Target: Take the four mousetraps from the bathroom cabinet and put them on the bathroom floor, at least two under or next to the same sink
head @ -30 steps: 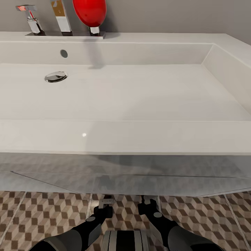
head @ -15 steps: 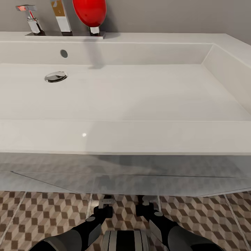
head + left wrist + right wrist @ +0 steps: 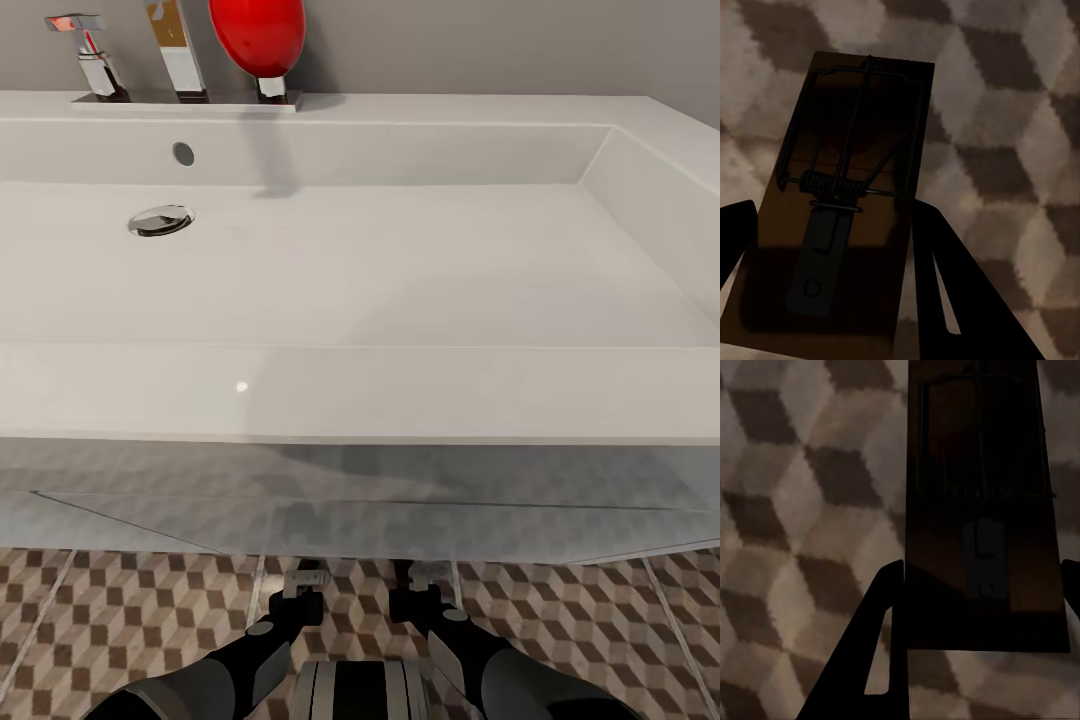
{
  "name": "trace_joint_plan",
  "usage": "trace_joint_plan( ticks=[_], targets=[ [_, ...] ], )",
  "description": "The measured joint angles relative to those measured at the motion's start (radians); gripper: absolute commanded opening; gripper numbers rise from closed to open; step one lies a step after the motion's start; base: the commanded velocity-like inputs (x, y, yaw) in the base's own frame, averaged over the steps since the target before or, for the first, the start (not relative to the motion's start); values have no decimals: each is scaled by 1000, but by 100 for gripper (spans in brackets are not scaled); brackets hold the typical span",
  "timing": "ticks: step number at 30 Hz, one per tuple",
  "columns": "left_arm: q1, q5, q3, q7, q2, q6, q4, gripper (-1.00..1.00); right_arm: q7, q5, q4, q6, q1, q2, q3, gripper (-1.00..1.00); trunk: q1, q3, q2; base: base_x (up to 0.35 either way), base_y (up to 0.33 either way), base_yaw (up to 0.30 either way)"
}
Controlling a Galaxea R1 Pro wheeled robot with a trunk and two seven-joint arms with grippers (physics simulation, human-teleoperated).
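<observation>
Head view showed both arms reaching under the sink [image 3: 360, 390] above the bathroom floor [image 3: 120, 620]. Left fingers [image 3: 945, 300] pinched one mousetrap [image 3: 844, 202]; right fingers [image 3: 881, 645] pinched another mousetrap [image 3: 982, 510].

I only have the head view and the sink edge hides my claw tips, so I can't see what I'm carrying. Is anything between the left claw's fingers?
Observer: Yes, the left claw has a mousetrap between its fingers, wire side facing the camera.
Operator: And the right claw?
Observer: The right claw has a second mousetrap between its fingers.
Operator: What lies beneath them?
Observer: Cube-patterned bathroom floor lies behind both traps; contact with it cannot be judged.
</observation>
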Motion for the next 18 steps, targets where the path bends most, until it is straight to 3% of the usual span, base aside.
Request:
trace_joint_plan(
  ticks=[18],
  targets=[
    [0, 0, 1, 0, 0, 0, 0, -100, -9, -1, 7, -5, 0, 0, 1, -100, 0, 0, 0, 0, 0, 0]
  ],
)
